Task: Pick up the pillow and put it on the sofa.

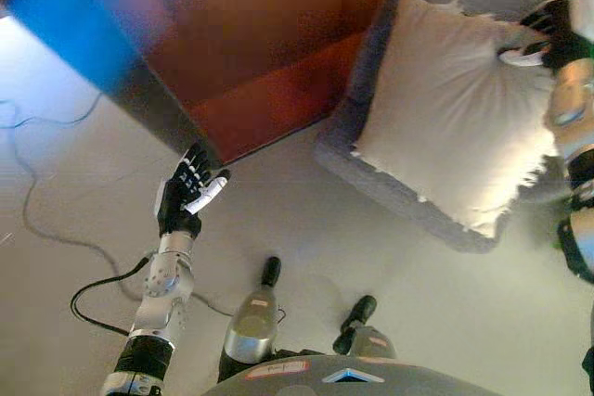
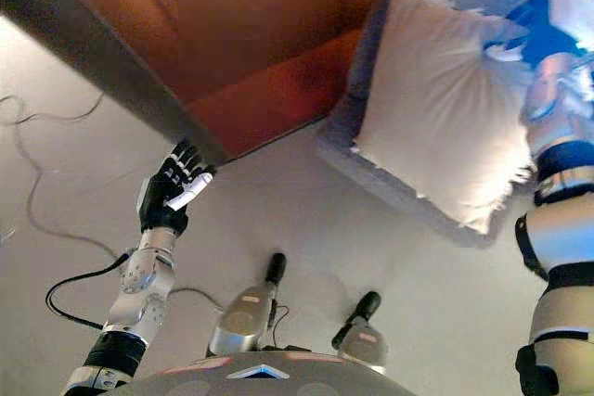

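A: Where does the pillow (image 1: 455, 118) sit?

B: It lies on the grey sofa (image 1: 390, 187) seat, upper right of the view. Its lower corner reaches right to the seat's front edge, above the floor (image 1: 306, 229). Its upper corner points toward the sofa's back.

A: And the right hand (image 1: 546, 36)?

B: It is at the pillow's upper right edge, touching the cloth. The fingers (image 1: 524, 57) look curled against that edge, but whether they truly pinch the fabric or just rest on it I cannot tell.

A: The left hand (image 1: 188, 194)?

B: It is held up over the floor, well apart from the sofa and pillow. Its fingers are straight and spread, holding nothing.

A: What room is there around the sofa?

B: In front of the seat edge the pale floor runs wide and bare toward the bottom of the view. To the sofa's left, just beside it, stands an orange-brown wooden cabinet (image 1: 269, 44), whose lower red-brown face (image 1: 278, 104) nearly meets the sofa's corner. That leaves only a narrow gap there.

A: Anything else on the floor?

B: A thin cord (image 1: 32, 201) trails along the floor at far left, well apart from the sofa.
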{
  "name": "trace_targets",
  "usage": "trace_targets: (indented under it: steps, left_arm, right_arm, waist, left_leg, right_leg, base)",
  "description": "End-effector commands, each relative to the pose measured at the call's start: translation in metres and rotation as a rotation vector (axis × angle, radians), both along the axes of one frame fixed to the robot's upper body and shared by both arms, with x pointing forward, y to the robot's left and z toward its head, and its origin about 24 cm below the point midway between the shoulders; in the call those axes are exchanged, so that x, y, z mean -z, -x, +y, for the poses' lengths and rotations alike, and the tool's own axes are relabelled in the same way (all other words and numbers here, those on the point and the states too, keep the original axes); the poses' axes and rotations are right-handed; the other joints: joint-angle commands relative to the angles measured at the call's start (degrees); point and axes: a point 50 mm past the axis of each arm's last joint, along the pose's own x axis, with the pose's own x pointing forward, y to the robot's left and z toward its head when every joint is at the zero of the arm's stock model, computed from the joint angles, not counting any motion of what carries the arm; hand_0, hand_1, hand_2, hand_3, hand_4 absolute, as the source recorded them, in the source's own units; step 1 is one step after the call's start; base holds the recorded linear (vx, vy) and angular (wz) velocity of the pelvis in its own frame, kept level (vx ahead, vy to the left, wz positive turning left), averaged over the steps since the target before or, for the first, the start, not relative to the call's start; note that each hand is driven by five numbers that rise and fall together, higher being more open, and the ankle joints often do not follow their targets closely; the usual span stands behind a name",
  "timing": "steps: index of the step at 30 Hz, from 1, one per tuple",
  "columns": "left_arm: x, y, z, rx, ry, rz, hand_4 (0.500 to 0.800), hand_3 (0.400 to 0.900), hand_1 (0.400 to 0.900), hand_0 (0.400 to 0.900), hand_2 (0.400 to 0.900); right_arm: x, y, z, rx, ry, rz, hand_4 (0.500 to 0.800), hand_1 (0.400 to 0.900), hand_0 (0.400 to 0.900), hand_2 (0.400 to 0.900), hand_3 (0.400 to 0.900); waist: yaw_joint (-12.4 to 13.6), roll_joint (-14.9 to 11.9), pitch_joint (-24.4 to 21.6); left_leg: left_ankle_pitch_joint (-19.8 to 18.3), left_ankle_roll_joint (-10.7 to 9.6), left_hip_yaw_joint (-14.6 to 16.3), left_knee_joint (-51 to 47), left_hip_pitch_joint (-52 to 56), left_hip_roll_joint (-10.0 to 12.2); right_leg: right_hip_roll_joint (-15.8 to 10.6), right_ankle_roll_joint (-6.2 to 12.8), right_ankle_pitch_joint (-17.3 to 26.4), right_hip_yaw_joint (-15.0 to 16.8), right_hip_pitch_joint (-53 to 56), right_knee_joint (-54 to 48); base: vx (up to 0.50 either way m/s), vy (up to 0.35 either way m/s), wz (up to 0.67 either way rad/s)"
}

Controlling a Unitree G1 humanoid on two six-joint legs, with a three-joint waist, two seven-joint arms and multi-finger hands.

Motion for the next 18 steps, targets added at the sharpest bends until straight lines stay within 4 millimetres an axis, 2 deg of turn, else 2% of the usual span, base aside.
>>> trace_targets:
  steps: [1, 4, 7, 10, 12, 13, 14, 16, 18]
  left_arm:
    - [-0.065, -0.023, -0.019, 0.181, -0.029, -0.309, 0.8, 0.9, 0.9, 0.9, 0.9]
    - [-0.059, -0.023, -0.021, 0.185, -0.043, -0.277, 0.8, 0.9, 0.9, 0.9, 0.9]
    - [-0.052, -0.022, -0.021, 0.169, -0.051, -0.243, 0.8, 0.9, 0.9, 0.9, 0.9]
    - [-0.047, -0.021, -0.02, 0.145, -0.061, -0.219, 0.8, 0.9, 0.9, 0.9, 0.9]
    - [-0.045, -0.022, -0.02, 0.135, -0.071, -0.212, 0.8, 0.9, 0.9, 0.9, 0.9]
    - [-0.045, -0.022, -0.02, 0.135, -0.073, -0.211, 0.8, 0.9, 0.9, 0.9, 0.9]
    - [-0.044, -0.022, -0.02, 0.119, -0.07, -0.205, 0.8, 0.9, 0.9, 0.9, 0.9]
    - [-0.041, -0.022, -0.018, 0.094, -0.077, -0.188, 0.8, 0.9, 0.9, 0.9, 0.9]
    - [-0.037, -0.021, -0.018, 0.062, -0.074, -0.173, 0.8, 0.9, 0.9, 0.9, 0.9]
  right_arm:
    - [-0.111, 0.015, -0.003, 0.041, 0.105, -0.346, 0.8, 0.9, 0.9, 0.9, 0.9]
    - [-0.11, 0.017, -0.005, 0.039, 0.038, -0.41, 0.8, 0.9, 0.9, 0.9, 0.9]
    - [-0.103, 0.01, 0.007, -0.027, -0.04, -0.457, 0.8, 0.9, 0.9, 0.9, 0.9]
    - [-0.097, 0.0, 0.032, -0.15, -0.096, -0.514, 0.8, 0.9, 0.9, 0.9, 0.9]
    - [-0.09, -0.006, 0.059, -0.281, -0.154, -0.572, 0.8, 0.9, 0.9, 0.9, 0.9]
    - [-0.089, -0.006, 0.058, -0.28, -0.156, -0.571, 0.8, 0.9, 0.9, 0.9, 0.9]
    - [-0.077, -0.006, 0.082, -0.396, -0.224, -0.619, 0.8, 0.9, 0.9, 0.9, 0.9]
    - [-0.053, 0.0, 0.1, -0.499, -0.312, -0.631, 0.8, 0.9, 0.9, 0.9, 0.9]
    - [-0.018, 0.01, 0.109, -0.56, -0.423, -0.609, 0.8, 0.9, 0.9, 0.9, 0.9]
  waist:
    - [2.42, -0.95, -2.48]
    - [2.23, -0.52, -3.21]
    - [1.28, -0.7, -3.7]
    - [-0.23, -1.09, -3.96]
    - [-1.6, -1.22, -4.14]
    - [-1.5, -1.31, -4.15]
    - [-3.35, -1.15, -4.36]
    - [-5.19, -1.35, -4.66]
    - [-7.62, -1.09, -5.07]
  left_leg:
    - [-1.29, -2.39, -0.83, 0.13, 0.74, 2.52]
    - [-1.23, -2.43, -1.87, -0.33, 1.23, 2.42]
    - [-1.96, -2.27, -1.87, 0.09, 2.14, 2.21]
    - [-3.21, -2.05, -1.03, 1.21, 3.2, 2.08]
    - [-4.23, -1.88, 0.17, 2.28, 3.97, 2.18]
    - [-4.26, -1.88, 0.23, 2.31, 4.01, 2.18]
    - [-5.27, -1.63, 1.4, 3.27, 4.86, 2.25]
    - [-6.11, -1.36, 2.82, 4.28, 5.69, 2.22]
    - [-7.14, -1.14, 4.27, 5.23, 6.75, 2.45]
  right_leg:
    - [-4.5, 3.36, 4.08, -0.13, 0.22, 2.68]
    - [-4.13, 3.29, 3.52, -0.92, 1.45, 2.41]
    - [-3.95, 3.11, 3.28, -1.11, 2.99, 2.17]
    - [-3.9, 2.92, 3.19, -0.03, 3.9, 2.07]
    - [-3.97, 2.73, 3.12, 1.16, 4.23, 2.2]
    - [-3.97, 2.73, 3.12, 1.22, 4.24, 2.21]
    - [-4.06, 2.58, 3.11, 2.42, 4.36, 2.38]
    - [-4.38, 2.37, 3.16, 3.98, 4.44, 2.65]
    - [-4.43, 2.24, 3.08, 5.6, 4.42, 2.95]
  base:
    - [0.04, -0.021, 0.27]
    - [0.04, -0.004, 0.14]
    - [0.05, 0.015, -0.03]
    - [0.03, 0.031, -0.21]
    - [0.03, 0.04, -0.35]
    - [0.04, 0.059, -0.51]
    - [0.03, 0.07, -0.52]
    - [0.03, 0.072, -0.65]
    - [0.02, 0.039, -0.47]
